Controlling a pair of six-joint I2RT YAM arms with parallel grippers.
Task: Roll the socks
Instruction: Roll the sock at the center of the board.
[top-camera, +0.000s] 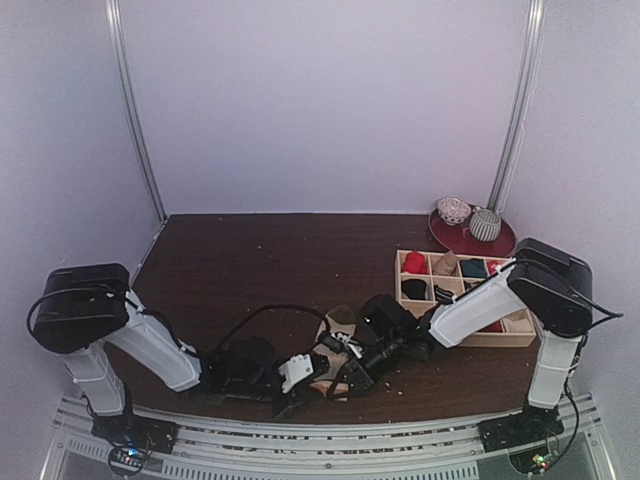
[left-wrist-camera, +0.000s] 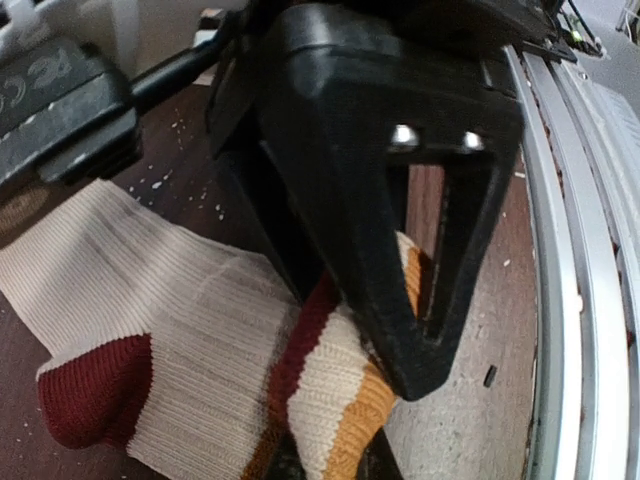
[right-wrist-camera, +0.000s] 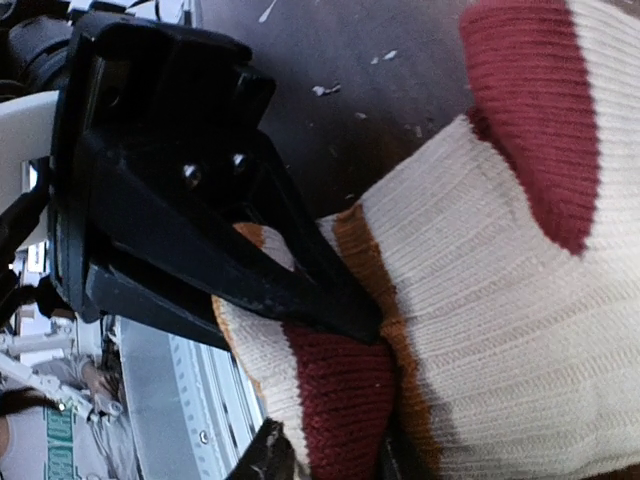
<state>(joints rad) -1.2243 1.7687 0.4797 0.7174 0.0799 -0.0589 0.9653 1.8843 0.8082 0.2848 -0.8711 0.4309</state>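
Top external view shows both arms reaching in to meet at the near middle of the table (top-camera: 250, 260), where the tan sock (top-camera: 340, 322) lies. The left gripper (top-camera: 312, 385) and right gripper (top-camera: 345, 378) sit just beside each other over the sock's near end. In the right wrist view, 1 black finger (right-wrist-camera: 250, 260) presses on the striped cuff and the other finger (right-wrist-camera: 262, 462) shows beneath it, so that claw is clamped narrow on the tan sock. The left wrist view shows only 1 finger (left-wrist-camera: 400, 250) clearly. It lies on the same orange and dark-red stripes, and I cannot tell whether that claw is closed. A wooden divided box (top-camera: 460, 253) stands to the right of the sock.
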